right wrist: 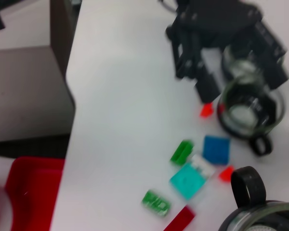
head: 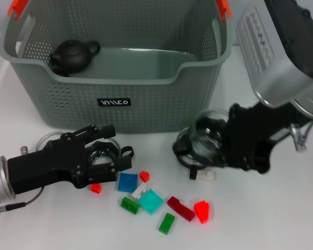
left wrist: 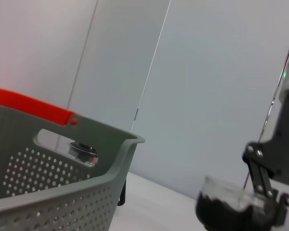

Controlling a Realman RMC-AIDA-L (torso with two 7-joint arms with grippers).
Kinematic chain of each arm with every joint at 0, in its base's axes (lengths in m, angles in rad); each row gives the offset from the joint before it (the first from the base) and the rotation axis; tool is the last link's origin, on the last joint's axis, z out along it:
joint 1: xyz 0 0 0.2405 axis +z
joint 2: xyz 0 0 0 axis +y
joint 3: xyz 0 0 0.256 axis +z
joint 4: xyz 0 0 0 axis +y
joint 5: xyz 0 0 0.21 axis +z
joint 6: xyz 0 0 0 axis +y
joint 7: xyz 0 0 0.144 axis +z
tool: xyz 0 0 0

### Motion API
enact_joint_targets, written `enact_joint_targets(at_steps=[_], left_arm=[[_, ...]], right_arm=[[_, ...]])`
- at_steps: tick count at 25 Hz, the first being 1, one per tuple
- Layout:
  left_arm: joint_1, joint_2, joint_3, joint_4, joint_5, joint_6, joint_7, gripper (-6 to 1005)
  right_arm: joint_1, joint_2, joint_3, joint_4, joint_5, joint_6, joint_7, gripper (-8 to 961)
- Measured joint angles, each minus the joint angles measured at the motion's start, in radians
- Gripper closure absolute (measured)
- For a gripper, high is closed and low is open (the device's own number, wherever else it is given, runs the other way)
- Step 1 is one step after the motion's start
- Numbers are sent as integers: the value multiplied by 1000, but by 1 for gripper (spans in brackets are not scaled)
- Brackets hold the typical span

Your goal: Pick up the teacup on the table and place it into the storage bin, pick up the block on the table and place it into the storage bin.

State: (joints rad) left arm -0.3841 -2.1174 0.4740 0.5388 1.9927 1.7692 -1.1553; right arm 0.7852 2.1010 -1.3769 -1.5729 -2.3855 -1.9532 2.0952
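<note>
The right gripper (head: 206, 151) pinched a glass teacup (head: 204, 139), apparently lifting it toward the storage bin (head: 115, 99). The left gripper (head: 101, 156) lay beside another cup (head: 105, 159); its fingers were spread open.

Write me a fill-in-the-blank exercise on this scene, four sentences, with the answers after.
1. The black teapot sits inside the ____.
2. The right gripper holds a glass ____.
3. The left gripper is at a second glass cup on the ____.
4. The square blue block lies beside a larger block coloured ____.

Answers: storage bin; teacup; table; teal
</note>
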Motion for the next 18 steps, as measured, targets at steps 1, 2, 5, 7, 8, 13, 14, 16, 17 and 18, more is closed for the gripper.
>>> enact_joint_targets(at_steps=[1, 2, 5, 7, 8, 13, 14, 16, 17, 18], left_arm=[[1, 1, 0, 3, 0, 0, 2, 67], [2, 1, 0, 5, 0, 1, 4, 67], [3, 2, 0, 10, 0, 2, 5, 67], [4, 3, 0, 10, -1, 3, 5, 67], [4, 3, 0, 11, -2, 3, 5, 67], [0, 5, 0, 12, -7, 3, 5, 67], [-1, 5, 0, 12, -7, 3, 5, 66], [-4, 5, 0, 12, -8, 3, 5, 66], [-5, 6, -1, 12, -8, 3, 5, 66], [-5, 6, -3, 12, -8, 3, 5, 66]], right_arm=[[9, 0, 6, 0, 5, 11, 1, 897], [19, 0, 13, 0, 10, 21, 1, 897], [47, 1, 41, -1, 27, 60, -1, 897], [63, 1, 54, -1, 39, 96, -6, 897], [70, 0, 58, -1, 43, 116, -9, 896], [95, 1, 69, 19, 57, 235, -22, 896], [99, 1, 69, 28, 58, 260, -23, 896], [108, 1, 70, 52, 59, 324, -23, 895], [109, 1, 70, 65, 59, 364, -23, 895], [111, 1, 70, 79, 59, 400, -23, 895]])
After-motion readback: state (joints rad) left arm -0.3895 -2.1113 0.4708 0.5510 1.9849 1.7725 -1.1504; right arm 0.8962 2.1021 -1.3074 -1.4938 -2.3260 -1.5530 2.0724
